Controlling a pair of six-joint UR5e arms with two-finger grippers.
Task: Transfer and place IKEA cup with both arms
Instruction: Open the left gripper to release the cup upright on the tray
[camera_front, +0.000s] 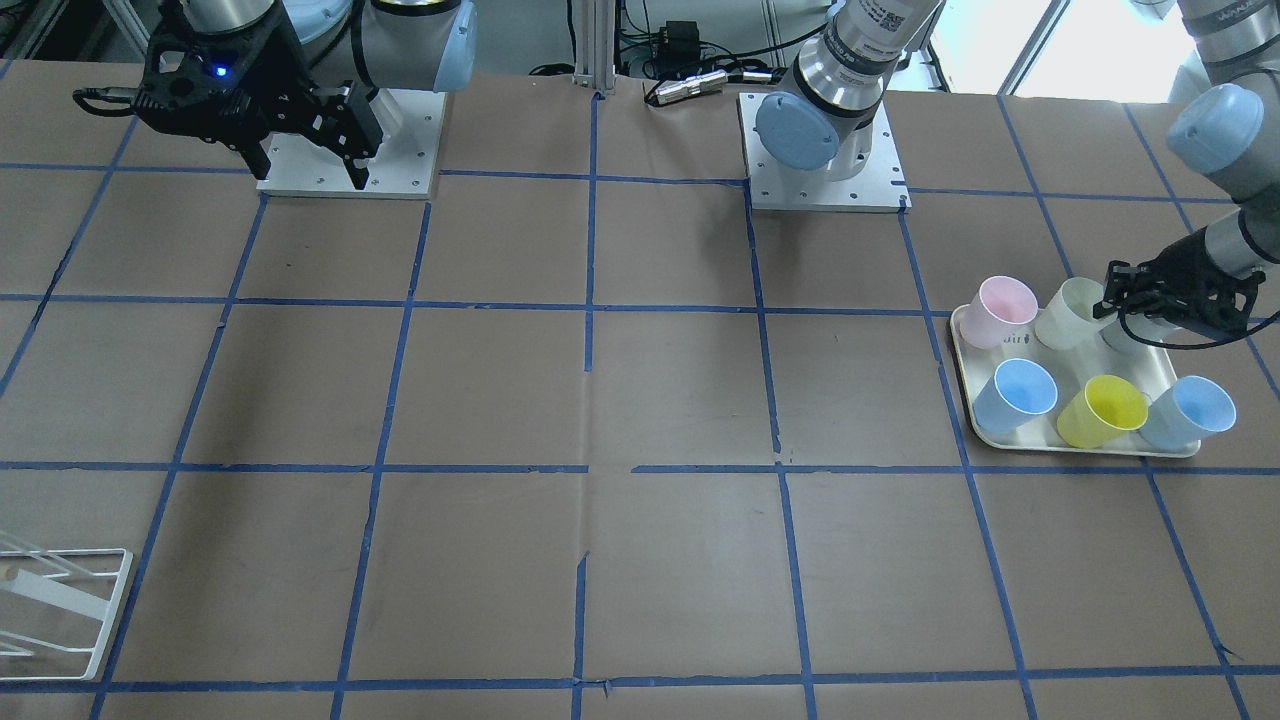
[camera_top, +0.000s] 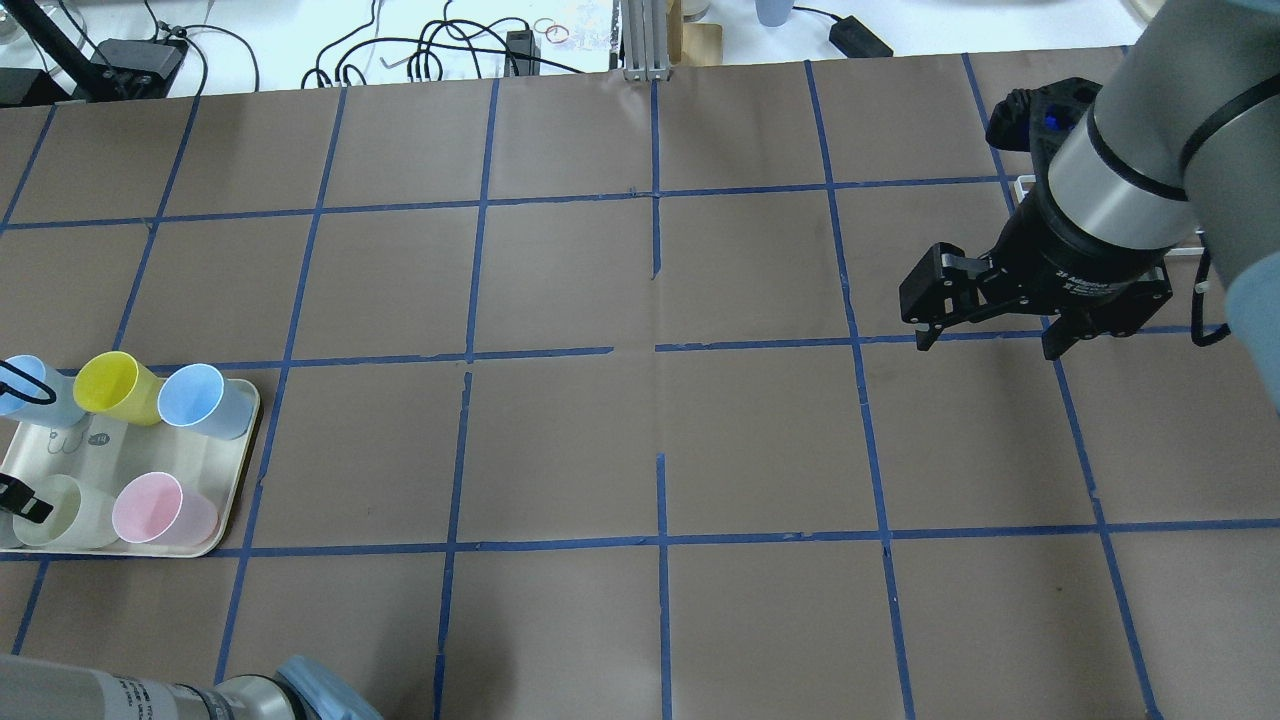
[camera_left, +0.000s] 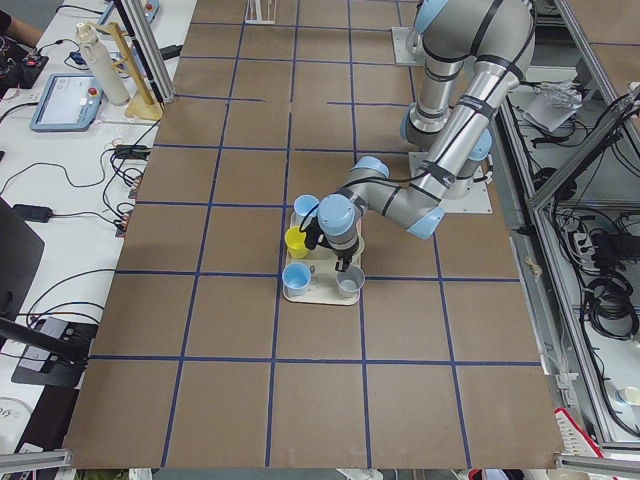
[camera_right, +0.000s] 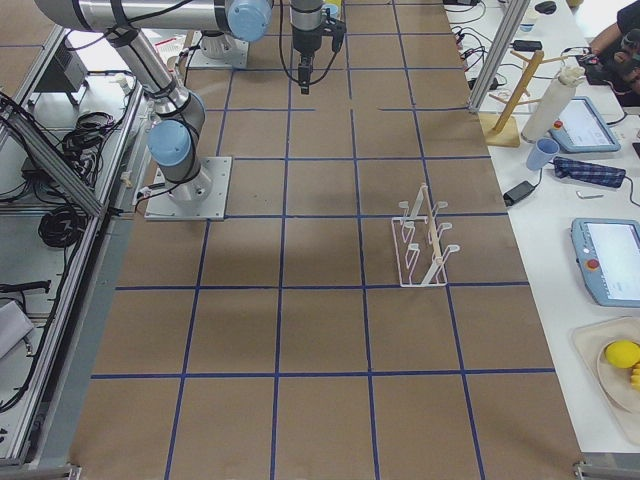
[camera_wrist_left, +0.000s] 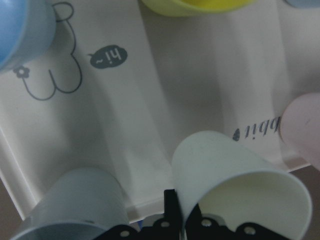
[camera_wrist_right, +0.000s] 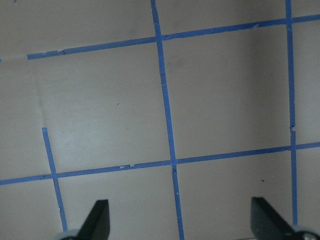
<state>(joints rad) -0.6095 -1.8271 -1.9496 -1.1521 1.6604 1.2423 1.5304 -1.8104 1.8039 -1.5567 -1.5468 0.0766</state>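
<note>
Meeting the IKEA cup (camera_wrist_left: 240, 200) wall, left pincer (camera_front: 1112, 293) contact shows wrist-view only

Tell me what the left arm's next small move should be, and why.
Probably open to let go of the cup, then move clear: the left claw seems to pinch the cream cup by its rim, the cup sits on the tray, and the pink cup stands close beside it.

Left arm's black two-finger claw (camera_left: 338, 258) over cream rectangular tray (camera_left: 325, 297), bright yellow plastic cup (camera_left: 295, 241) beside it, grey plastic cup (camera_left: 349, 284) near
</note>
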